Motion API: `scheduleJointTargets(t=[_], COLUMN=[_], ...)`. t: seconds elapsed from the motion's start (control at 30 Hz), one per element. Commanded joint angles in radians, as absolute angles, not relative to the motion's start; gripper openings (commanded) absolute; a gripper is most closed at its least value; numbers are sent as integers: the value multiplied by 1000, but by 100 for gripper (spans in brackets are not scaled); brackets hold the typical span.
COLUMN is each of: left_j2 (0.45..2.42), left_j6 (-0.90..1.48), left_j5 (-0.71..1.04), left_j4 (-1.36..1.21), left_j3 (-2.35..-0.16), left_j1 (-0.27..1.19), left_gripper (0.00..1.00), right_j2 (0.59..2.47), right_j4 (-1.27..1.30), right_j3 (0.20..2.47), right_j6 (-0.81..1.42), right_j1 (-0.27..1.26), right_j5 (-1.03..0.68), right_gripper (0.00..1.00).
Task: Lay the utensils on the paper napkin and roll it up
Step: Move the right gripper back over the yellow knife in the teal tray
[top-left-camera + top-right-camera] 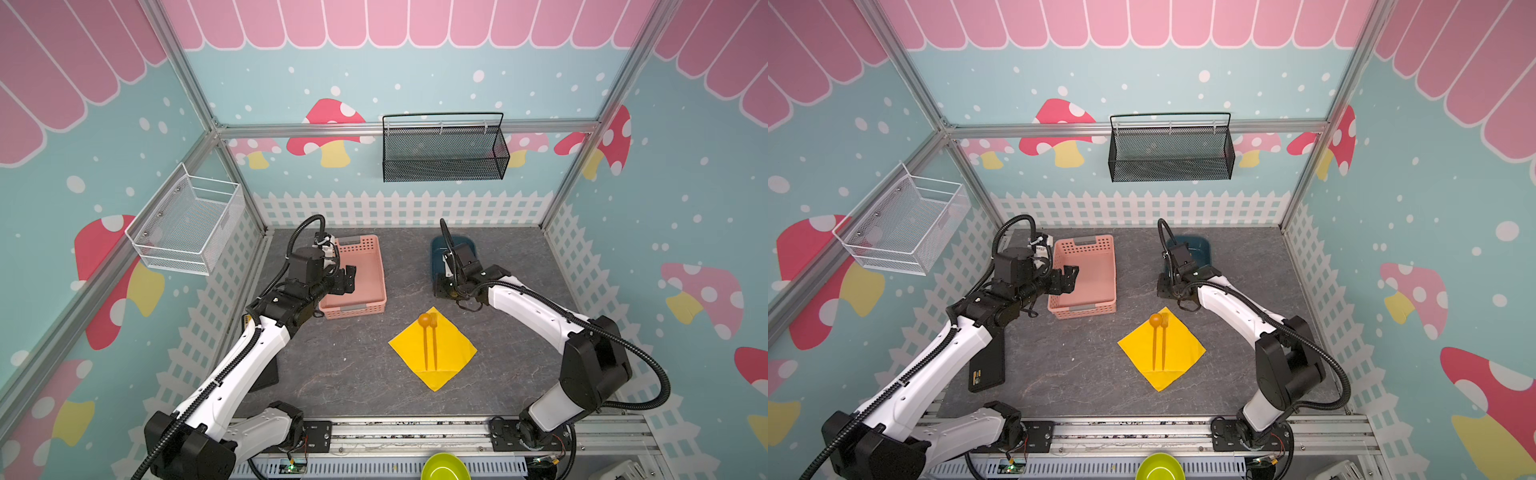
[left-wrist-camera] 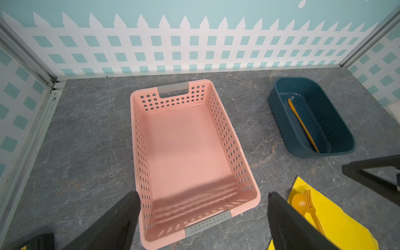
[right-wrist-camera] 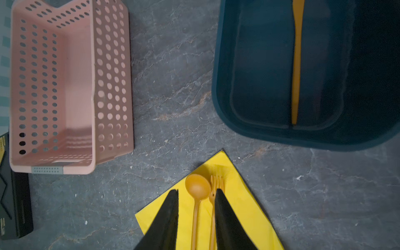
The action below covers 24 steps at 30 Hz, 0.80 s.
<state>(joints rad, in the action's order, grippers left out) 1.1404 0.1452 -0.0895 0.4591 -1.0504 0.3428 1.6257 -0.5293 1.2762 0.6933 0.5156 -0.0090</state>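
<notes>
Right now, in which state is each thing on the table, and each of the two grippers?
paper napkin: spread flat, unrolled.
spoon: lying on the napkin.
fork: lying on the napkin, beside the spoon.
blue tub: one utensil inside.
knife: lying in the blue tub, not yet on the napkin.
pink basket: empty.
left gripper: jaws wide open, empty.
right gripper: jaws partly open, empty.

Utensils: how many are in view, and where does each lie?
3. The spoon and the fork lie side by side on the yellow napkin. The knife lies in the dark blue tub. The pink basket holds none.
</notes>
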Motion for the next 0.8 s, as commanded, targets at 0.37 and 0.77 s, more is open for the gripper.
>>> scheduleJointTargets(t=[0.37, 0.77], left_j2=[1137, 1161], left_j6=[110, 102], left_j5=[-93, -124], left_j4=[468, 460], left_j3=[-1030, -1020], left_j1=[347, 347], left_gripper=[93, 93], right_j2=[1891, 2131], right_j4=[-686, -766], right_j3=[1599, 1808], right_j6=[508, 460], right_j1=[371, 280], right_j5=[16, -25], right_gripper=[30, 27])
